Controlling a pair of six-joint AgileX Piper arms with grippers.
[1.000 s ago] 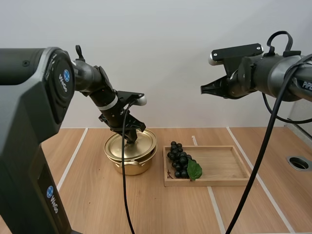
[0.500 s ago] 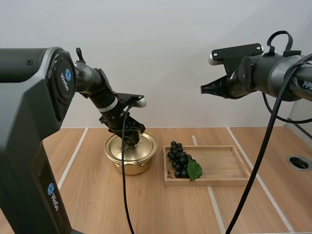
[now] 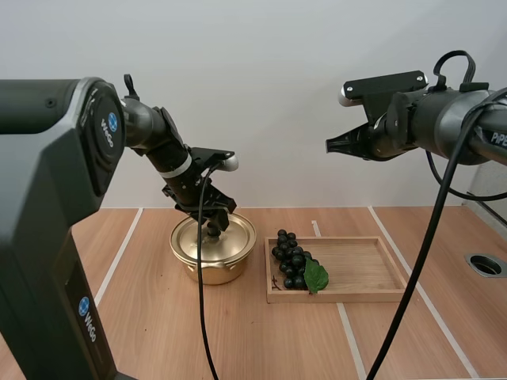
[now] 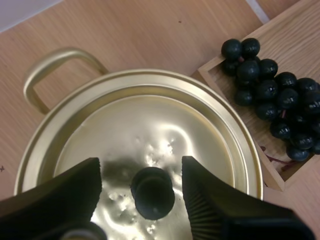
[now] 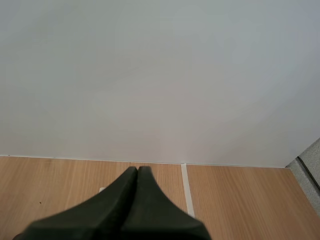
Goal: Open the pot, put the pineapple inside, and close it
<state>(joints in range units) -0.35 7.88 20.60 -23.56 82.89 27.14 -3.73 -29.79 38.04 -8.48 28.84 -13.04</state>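
High view: the pot (image 3: 210,271) stands upright left of centre, lid (image 3: 190,237) on, left gripper (image 3: 214,229) above it; the grapes (image 3: 290,257), bunch running near-to-far, lie at the tray (image 3: 356,265)'s left end; right gripper (image 3: 331,146), upper right, points left. Left wrist: fingers spread either side of the knob (image 4: 152,186), not touching it. Right wrist: fingers pressed together, empty.

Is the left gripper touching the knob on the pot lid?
Apart. The left wrist view shows the left gripper open on either side of the knob, with the gold lid showing in the gap on each side.
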